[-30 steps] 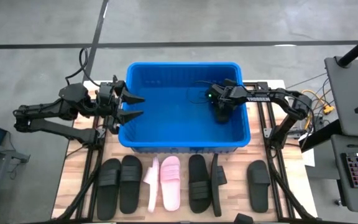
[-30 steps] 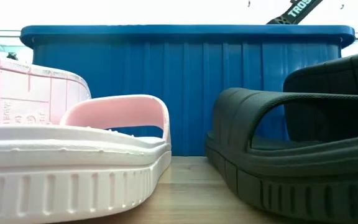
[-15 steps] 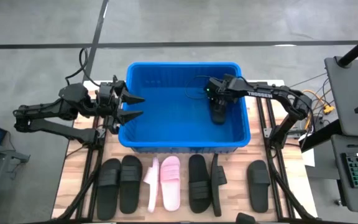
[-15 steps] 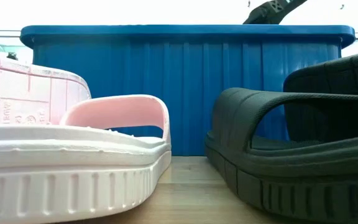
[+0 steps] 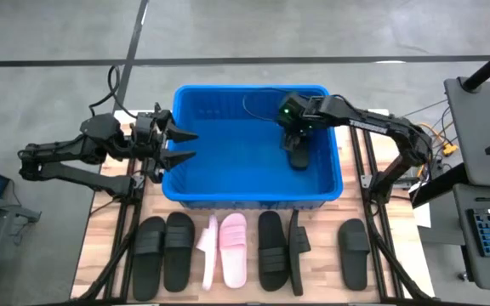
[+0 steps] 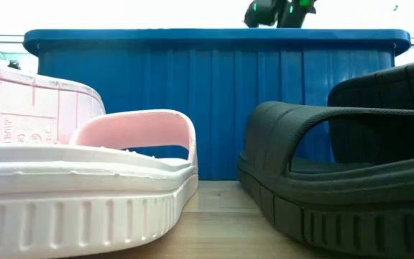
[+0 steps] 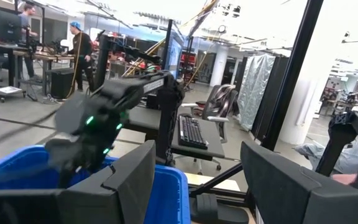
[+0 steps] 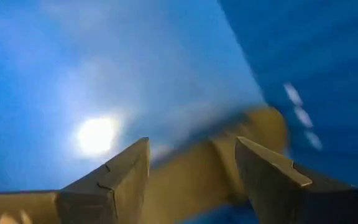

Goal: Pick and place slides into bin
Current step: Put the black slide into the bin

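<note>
Rising clear of the black slide (image 5: 299, 156) it left inside the large ribbed bright-blue plastic bin (image 5: 253, 196), the right gripper (image 5: 290, 127) is spread and empty. Seven slides wait on the wooden table (image 5: 100, 239). The left gripper (image 5: 179, 146) hovers spread over the bin's rim.

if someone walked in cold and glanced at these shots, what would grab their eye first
The big blue bin at the table's centre, with one black slide lying inside near its right wall and the right gripper open just above it. Next, the row of black and pink slides lined up on the wood in front, while the left gripper waits open at the bin's left rim.
</note>
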